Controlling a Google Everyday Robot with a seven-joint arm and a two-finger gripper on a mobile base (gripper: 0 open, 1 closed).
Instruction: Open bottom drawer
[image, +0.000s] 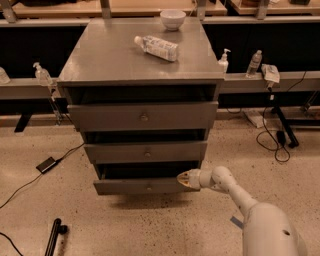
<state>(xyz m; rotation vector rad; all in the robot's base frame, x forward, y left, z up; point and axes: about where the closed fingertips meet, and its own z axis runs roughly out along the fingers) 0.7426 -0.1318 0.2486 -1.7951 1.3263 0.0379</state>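
Note:
The bottom drawer (130, 186) is the lowest, narrowest grey front of the grey metal cabinet (142, 55), with a small round knob (148, 188) at its centre. It stands pulled out a little, with a dark gap above its front. My gripper (181, 177) comes in from the lower right on a white arm (235, 192). Its tip sits at the drawer's right end, at the top edge of the front panel, right of the knob.
A middle drawer (146, 152) and a tall top drawer (143, 116) sit above. A plastic bottle (156, 47) lies on the cabinet top, with a white bowl (172, 19) behind it. Cables and a black box (48, 164) lie on the floor at left. A black bar (53, 236) lies at lower left.

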